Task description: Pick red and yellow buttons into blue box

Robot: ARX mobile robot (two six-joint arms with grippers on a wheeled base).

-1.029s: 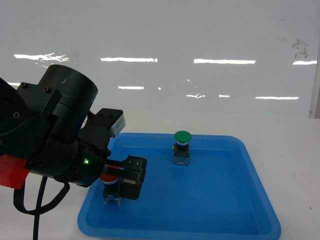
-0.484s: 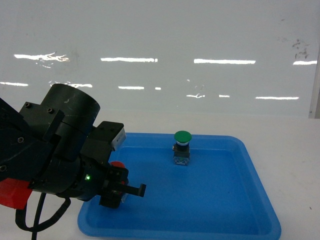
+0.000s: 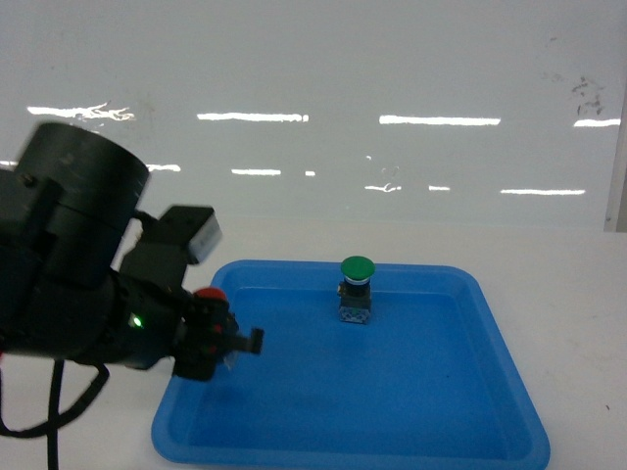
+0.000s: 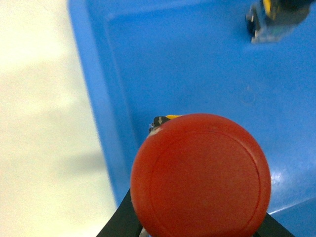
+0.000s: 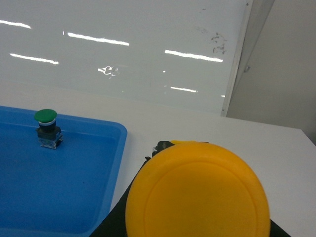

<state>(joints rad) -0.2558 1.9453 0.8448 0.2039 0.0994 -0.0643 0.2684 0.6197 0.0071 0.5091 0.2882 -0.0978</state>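
The red button (image 3: 209, 295) sits between the fingers of my left gripper (image 3: 217, 342), which is shut on it above the left rim of a shallow blue tray (image 3: 411, 384). In the left wrist view its red cap (image 4: 200, 177) fills the lower frame over the tray's left wall (image 4: 106, 123). My right gripper (image 5: 197, 231) is shut on the yellow button (image 5: 197, 190), held over white table right of the tray (image 5: 49, 182). The right gripper does not show in the head view. The blue box is out of view.
A green-capped button (image 3: 357, 290) stands upright at the tray's back middle; it shows as the green button (image 5: 48, 129) in the right wrist view. White table (image 3: 578, 323) surrounds the tray, with a glossy white wall (image 3: 392, 98) behind. A wall corner (image 5: 237, 74) rises at the right.
My left gripper has risen from the tray's front-left floor with the red button in it and swung left, toward the tray's left rim. The green button has not moved.
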